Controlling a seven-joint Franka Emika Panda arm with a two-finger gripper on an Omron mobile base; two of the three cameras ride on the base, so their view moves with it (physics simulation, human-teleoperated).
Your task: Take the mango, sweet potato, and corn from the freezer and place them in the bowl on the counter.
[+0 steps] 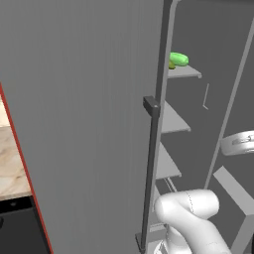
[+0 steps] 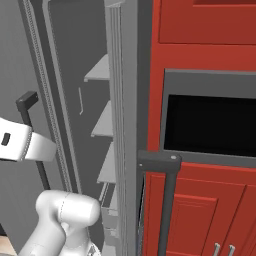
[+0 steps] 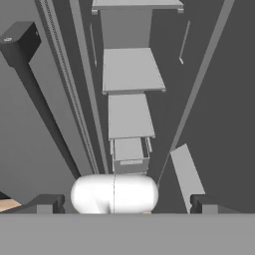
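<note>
A green item point(image 1: 179, 59) lies on the top shelf point(image 1: 184, 72) of the open freezer point(image 2: 122, 125), with a smaller yellow-green piece point(image 1: 171, 65) touching its left side. The grey door point(image 1: 84, 119) with its bar handle point(image 1: 150, 168) stands ajar, and a strip of desk point(image 1: 11, 163) shows at far left. The fingers point(image 3: 124, 203) stand wide apart, holding nothing, pointed into the shelves.

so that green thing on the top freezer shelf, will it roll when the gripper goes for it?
Likely yes: the green item looks rounded, smooth and glossy, so it may roll or slip under a push. It lies back from the front edge of the flat shelf, so a nudge may not drop it. It probably stays stiff. The gripper is open.
</note>
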